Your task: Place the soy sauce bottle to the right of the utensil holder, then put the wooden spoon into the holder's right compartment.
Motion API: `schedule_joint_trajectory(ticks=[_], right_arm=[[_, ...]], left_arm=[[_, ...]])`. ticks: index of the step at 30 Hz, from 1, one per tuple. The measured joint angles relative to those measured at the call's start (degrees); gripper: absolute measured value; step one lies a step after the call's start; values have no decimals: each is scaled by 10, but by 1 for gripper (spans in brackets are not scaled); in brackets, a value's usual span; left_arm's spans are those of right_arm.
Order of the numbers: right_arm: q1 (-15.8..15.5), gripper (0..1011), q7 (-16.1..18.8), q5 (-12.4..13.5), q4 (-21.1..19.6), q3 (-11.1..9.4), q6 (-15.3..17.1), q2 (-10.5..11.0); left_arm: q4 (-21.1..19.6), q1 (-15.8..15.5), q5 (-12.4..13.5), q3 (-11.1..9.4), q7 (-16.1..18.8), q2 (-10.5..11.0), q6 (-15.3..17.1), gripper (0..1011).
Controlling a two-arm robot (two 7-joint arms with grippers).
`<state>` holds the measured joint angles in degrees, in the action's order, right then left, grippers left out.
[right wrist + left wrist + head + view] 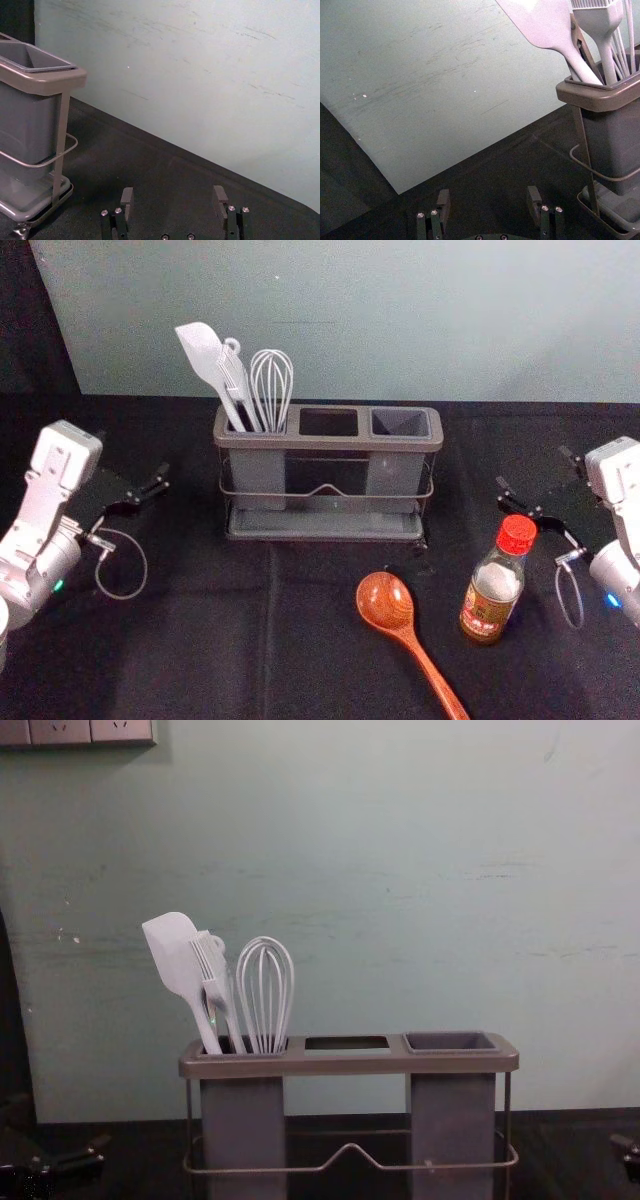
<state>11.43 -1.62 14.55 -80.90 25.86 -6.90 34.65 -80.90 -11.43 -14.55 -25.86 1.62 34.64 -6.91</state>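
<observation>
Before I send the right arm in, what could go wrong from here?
The right gripper, open near the upright soy sauce bottle, could tip it on approach. The wooden spoon lies flat, so it may roll or slip when pinched. Its wide bowl might catch the rim of the right compartment of the utensil holder.

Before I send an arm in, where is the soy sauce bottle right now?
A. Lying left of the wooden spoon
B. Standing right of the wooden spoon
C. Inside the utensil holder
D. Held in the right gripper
B: the head view shows the soy sauce bottle upright, red cap up, right of the wooden spoon; the right gripper is open and holds nothing.
</observation>
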Motion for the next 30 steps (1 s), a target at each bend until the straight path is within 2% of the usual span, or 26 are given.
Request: schedule_joint_trajectory(ticks=[30], right_arm=[[0, 1004, 0, 0, 0, 0, 0, 0]], left_arm=[[0, 0, 0, 0, 0, 0, 0, 1005]])
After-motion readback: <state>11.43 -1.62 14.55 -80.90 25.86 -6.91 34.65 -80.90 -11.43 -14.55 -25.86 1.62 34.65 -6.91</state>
